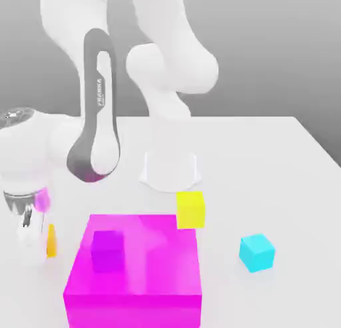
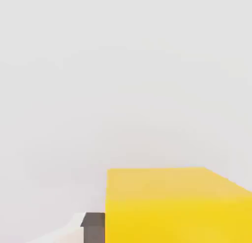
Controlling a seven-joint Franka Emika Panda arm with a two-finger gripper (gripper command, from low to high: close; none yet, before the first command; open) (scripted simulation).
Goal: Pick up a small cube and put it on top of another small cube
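The orange cube (image 1: 50, 241) is found low at the exterior view's left, close to the table's (image 1: 293, 187) left edge, only a narrow orange sliver of it being visible beside the white hand. In the hand view the orange cube (image 2: 172, 207) is seen at close range with one dark finger (image 2: 93, 227) pressed against its side. The gripper (image 1: 33, 237) is closed and pinching this cube.

Just to the exterior view's right of the held cube, a big magenta block (image 1: 133, 280) is placed toward the table's near edge. A small purple cube (image 1: 108, 249) rests on its top face, toward the left part of that face. A lemon-yellow cube (image 1: 190, 209) is seen at the block's far right corner, either touching it or just behind; which of the two cannot be told.

The cyan cube (image 1: 257, 252) stands alone on the bare table, to the right of the block and apart from it. The magenta block lies between the held cube and the cyan cube.

The arm's white base (image 1: 170, 170) is set behind the block, toward the middle of the table.
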